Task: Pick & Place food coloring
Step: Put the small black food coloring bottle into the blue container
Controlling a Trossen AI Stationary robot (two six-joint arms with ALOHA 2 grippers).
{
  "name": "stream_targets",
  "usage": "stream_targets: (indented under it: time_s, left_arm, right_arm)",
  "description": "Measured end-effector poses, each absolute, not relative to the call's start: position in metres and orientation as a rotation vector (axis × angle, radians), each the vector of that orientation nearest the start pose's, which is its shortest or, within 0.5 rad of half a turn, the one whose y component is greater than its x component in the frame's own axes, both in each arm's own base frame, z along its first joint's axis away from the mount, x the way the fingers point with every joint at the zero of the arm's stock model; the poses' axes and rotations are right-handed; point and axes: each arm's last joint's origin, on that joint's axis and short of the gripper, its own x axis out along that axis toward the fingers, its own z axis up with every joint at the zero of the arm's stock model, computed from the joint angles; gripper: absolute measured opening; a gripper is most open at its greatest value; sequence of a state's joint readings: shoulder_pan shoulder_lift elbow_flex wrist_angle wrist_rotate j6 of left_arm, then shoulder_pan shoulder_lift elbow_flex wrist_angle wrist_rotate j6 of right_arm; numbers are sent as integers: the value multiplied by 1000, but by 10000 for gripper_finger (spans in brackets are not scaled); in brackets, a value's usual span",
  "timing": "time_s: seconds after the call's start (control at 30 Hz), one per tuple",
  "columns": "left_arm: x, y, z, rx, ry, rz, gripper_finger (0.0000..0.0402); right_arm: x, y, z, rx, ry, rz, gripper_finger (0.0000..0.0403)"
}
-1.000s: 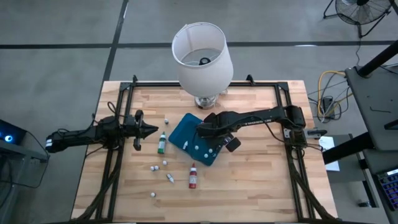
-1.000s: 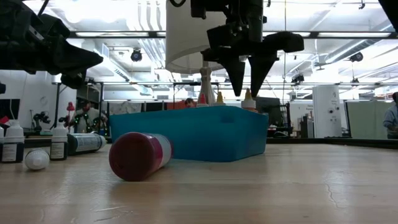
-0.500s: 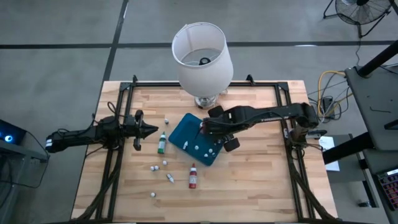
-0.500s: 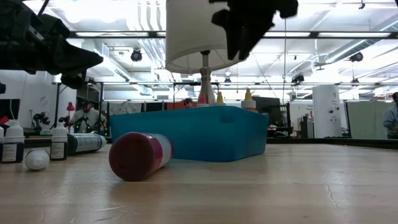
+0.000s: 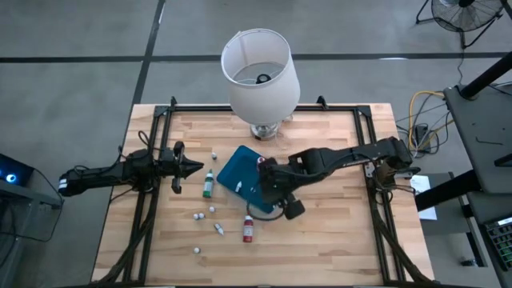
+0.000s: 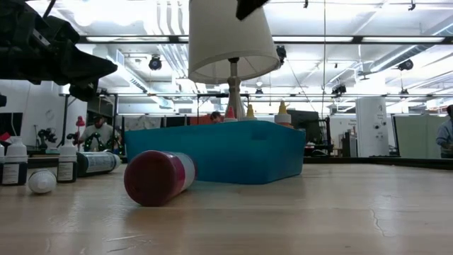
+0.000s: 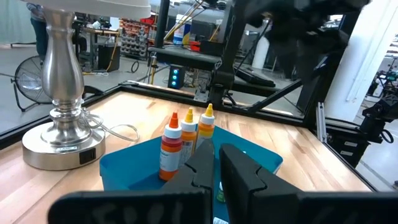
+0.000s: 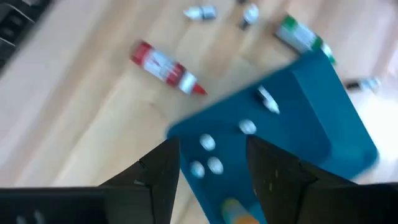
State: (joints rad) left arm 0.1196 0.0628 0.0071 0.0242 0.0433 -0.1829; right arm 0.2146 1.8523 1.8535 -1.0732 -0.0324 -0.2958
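My right gripper (image 5: 270, 194) hangs open over the teal-blue plastic tray (image 5: 237, 178); the left gripper (image 5: 195, 167) waits closed. A red squeeze bottle (image 5: 248, 226) lies on the wooden worktop (image 5: 336, 232), its label unreadable to me.

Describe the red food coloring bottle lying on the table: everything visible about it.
The red food coloring bottle is a small squeeze bottle, plastic by the look, with a red-and-white label and a narrow red tip. It lies on its side on the wooden table, just off the teal tray, apart from it. The low view shows its round end. The open right gripper hovers above the tray nearby; nothing touches the bottle.
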Motion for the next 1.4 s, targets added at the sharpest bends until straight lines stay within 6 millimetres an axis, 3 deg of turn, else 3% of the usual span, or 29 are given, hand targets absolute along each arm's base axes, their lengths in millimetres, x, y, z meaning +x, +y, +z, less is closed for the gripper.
stream_targets:
  time_s: [0.77,1.2,1.4]
  left_arm:
    - [101,11,163,-185,24,79,0]
    - [101,11,163,-185,24,79,0]
    - [101,11,163,-185,24,79,0]
  right_arm:
    - [394,116,330,-188,883,431,171]
    - [404,119,326,-139,880,425,171]
    - [408,104,327,-100,884,363,171]
